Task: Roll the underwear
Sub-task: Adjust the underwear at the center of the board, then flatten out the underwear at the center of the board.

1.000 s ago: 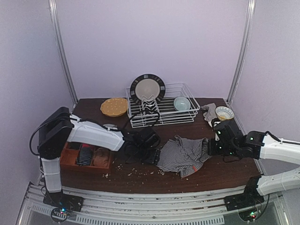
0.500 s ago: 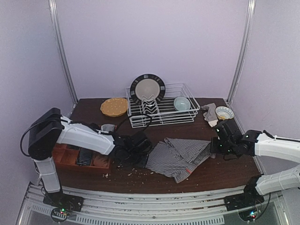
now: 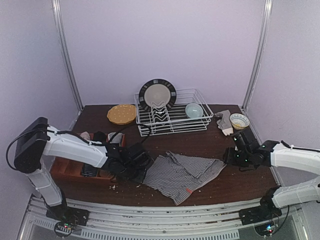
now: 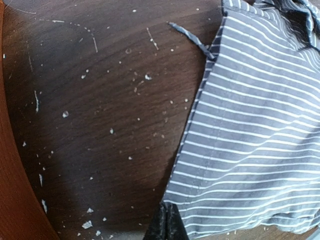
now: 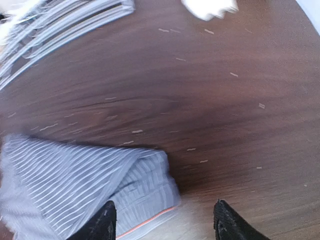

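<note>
Since a second ago the underwear (image 3: pixel 182 172) has slid left and opened out flat on the near middle of the table (image 3: pixel 225 186). I judge that readies it for rolling. My left gripper (image 4: pixel 165 226) is pinched narrow on the cloth's left hem, pulling it smooth. My right gripper (image 5: pixel 166 222) stands wide and empty, just beside the right edge.

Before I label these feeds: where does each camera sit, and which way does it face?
Top external: above and behind the bases, looking down at the table, dish rack and striped underwear; left arm and right arm show.
Left wrist: on the left arm, facing down at the underwear's edge; its jaws, shut on the cloth, show.
Right wrist: low over the table, facing the underwear's other end; its open jaws show.
All three share the underwear.
</note>
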`<state>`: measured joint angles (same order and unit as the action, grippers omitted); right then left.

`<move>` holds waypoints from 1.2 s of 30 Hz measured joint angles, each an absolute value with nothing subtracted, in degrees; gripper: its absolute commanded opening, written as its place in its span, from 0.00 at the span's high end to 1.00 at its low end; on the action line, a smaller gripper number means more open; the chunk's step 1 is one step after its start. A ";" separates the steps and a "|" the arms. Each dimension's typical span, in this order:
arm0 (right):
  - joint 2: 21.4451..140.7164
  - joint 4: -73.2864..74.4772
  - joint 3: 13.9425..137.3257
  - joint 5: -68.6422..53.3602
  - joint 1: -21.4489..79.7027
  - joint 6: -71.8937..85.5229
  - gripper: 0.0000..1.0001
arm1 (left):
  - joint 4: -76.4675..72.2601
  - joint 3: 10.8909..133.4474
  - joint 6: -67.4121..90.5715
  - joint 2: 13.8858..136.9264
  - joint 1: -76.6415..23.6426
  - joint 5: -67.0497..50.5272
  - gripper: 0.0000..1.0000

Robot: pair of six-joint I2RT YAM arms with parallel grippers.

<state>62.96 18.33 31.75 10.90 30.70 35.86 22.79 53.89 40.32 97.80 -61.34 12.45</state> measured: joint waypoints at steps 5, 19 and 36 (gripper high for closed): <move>57.58 19.03 34.70 7.33 40.25 30.26 0.35 | 24.32 53.89 39.16 95.64 -61.34 11.94 0.53; 87.94 19.73 49.50 8.38 56.80 17.63 0.42 | 26.61 57.71 37.23 90.11 -61.89 10.85 0.43; 95.02 25.50 56.31 17.56 54.39 18.46 1.00 | 23.53 57.98 37.19 97.45 -61.89 7.77 0.48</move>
<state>95.02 25.50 56.31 17.56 54.39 18.46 23.53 57.98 37.19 97.45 -61.89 7.77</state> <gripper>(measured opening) 0.005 0.527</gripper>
